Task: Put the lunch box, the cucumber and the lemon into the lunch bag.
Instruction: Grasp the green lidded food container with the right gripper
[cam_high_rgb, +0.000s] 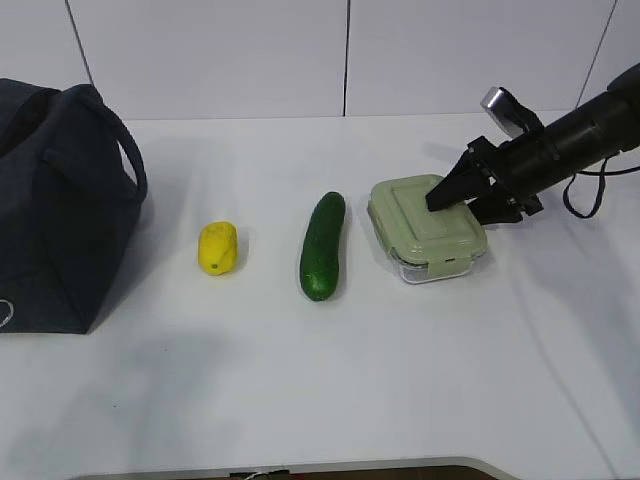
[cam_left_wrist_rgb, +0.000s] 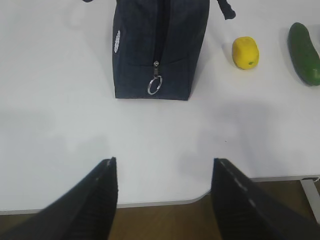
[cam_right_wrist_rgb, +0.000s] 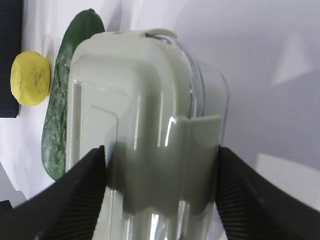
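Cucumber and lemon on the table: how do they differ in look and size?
The cucumber is dark green and elongated; the lemon is bright yellow, oval and much shorter. The cucumber lies beside the lunch box, the lemon nearer the lunch bag. Both lie untouched on the white table.

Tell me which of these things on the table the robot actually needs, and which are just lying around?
Needed: lunch box, cucumber, lemon, lunch bag.

Just lying around: nothing; apart from the white table, everything in view belongs to the job.
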